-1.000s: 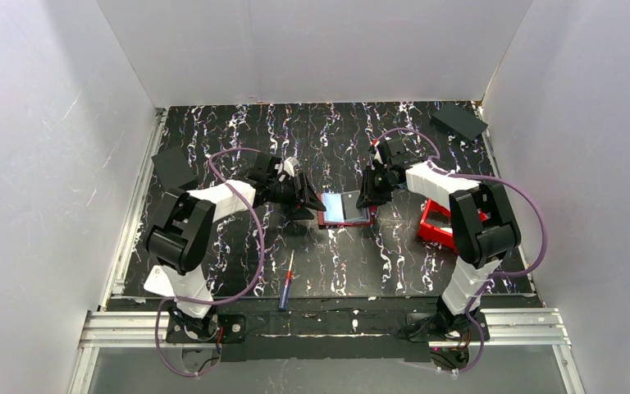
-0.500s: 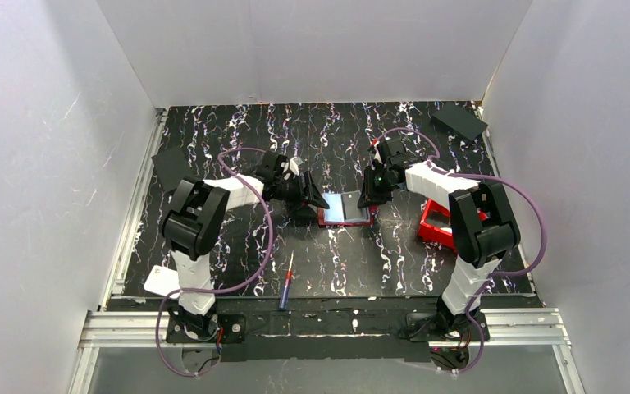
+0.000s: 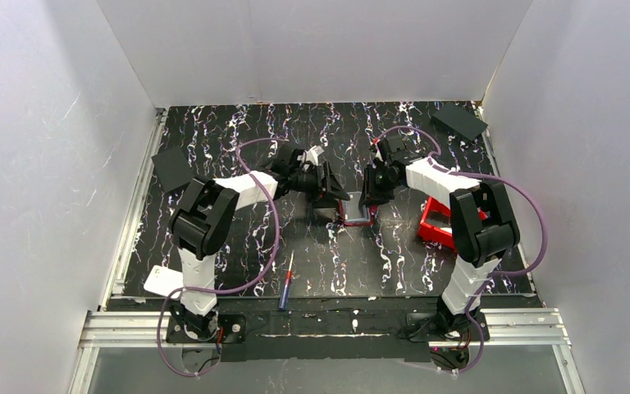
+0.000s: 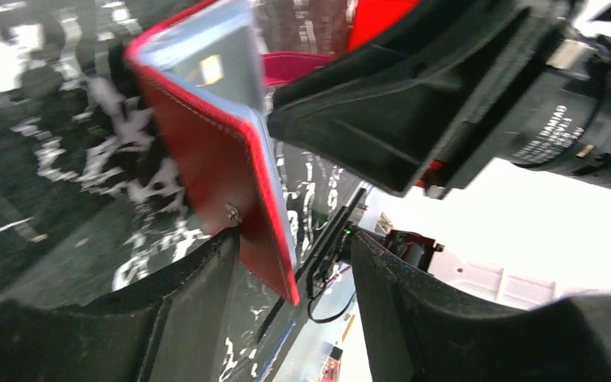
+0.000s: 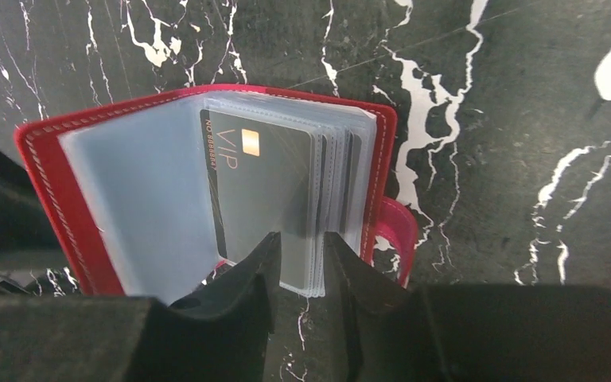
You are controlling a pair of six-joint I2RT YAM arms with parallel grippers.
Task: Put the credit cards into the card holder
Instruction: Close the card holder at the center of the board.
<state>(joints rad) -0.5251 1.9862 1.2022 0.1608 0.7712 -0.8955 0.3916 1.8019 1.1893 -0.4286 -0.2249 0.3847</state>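
Observation:
The red card holder (image 3: 358,215) lies mid-table, half folded. In the left wrist view its left cover (image 4: 207,159) stands up and leans on one finger of my open left gripper (image 4: 293,267), its corner hanging in the wide gap. My left gripper (image 3: 335,195) is at the holder's left edge and my right gripper (image 3: 369,199) at its right. In the right wrist view a grey credit card (image 5: 262,191) marked VIP sits in a clear sleeve of the open card holder (image 5: 44,183). My right gripper (image 5: 302,259) is part open at the near edge of the sleeve stack (image 5: 338,191).
A red open-topped bin (image 3: 426,226) stands right of the holder, under the right arm. A red and blue pen-like tool (image 3: 285,283) lies near the front edge. Black flat squares lie at the far left (image 3: 172,168) and far right (image 3: 459,121). A white flat piece (image 3: 157,281) lies front left.
My left gripper has swung right, toward the holder, and tipped its left cover up, so the holder went from flat open to half folded. The right arm has hardly moved.

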